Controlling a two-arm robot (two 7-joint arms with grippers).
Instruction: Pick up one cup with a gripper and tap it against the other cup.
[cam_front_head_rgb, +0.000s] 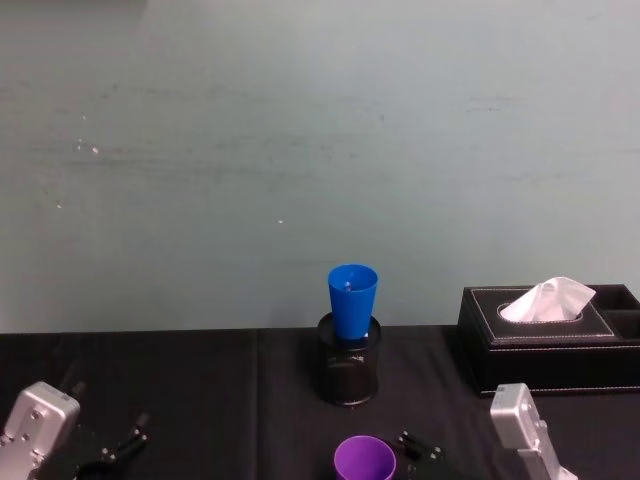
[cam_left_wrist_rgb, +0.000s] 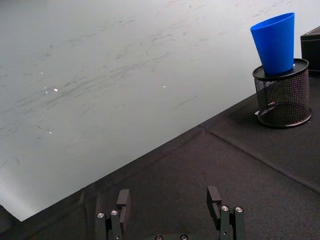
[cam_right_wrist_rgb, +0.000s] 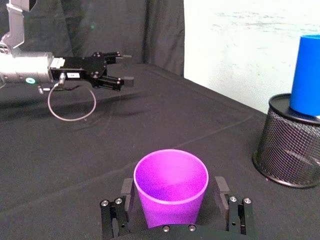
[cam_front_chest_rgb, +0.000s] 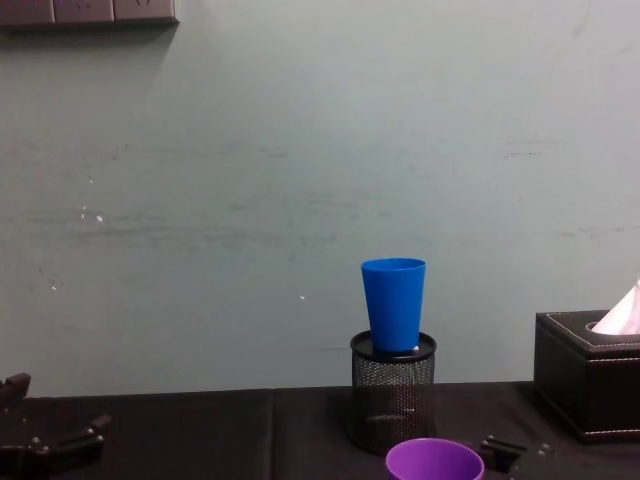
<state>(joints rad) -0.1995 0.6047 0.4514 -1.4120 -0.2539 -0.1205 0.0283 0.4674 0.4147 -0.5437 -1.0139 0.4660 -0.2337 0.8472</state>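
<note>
The purple cup (cam_right_wrist_rgb: 171, 192) stands upright on the black cloth at the near edge (cam_front_head_rgb: 364, 460), (cam_front_chest_rgb: 435, 462). My right gripper (cam_right_wrist_rgb: 172, 189) is open, with one finger on each side of the cup and a thin gap showing at its fingers (cam_right_wrist_rgb: 220, 186). The blue cup (cam_front_head_rgb: 352, 298) stands farther back, on the flat closed top of a black mesh pen holder (cam_front_head_rgb: 348, 372), also in the chest view (cam_front_chest_rgb: 393, 303) and the left wrist view (cam_left_wrist_rgb: 275, 42). My left gripper (cam_left_wrist_rgb: 169, 200) rests low at the near left, open with nothing between its fingers (cam_right_wrist_rgb: 127, 69).
A black tissue box (cam_front_head_rgb: 550, 335) with a white tissue stands at the right, behind my right arm. A pale wall closes off the back of the table. Bare black cloth (cam_front_head_rgb: 200, 390) lies between the left gripper and the pen holder.
</note>
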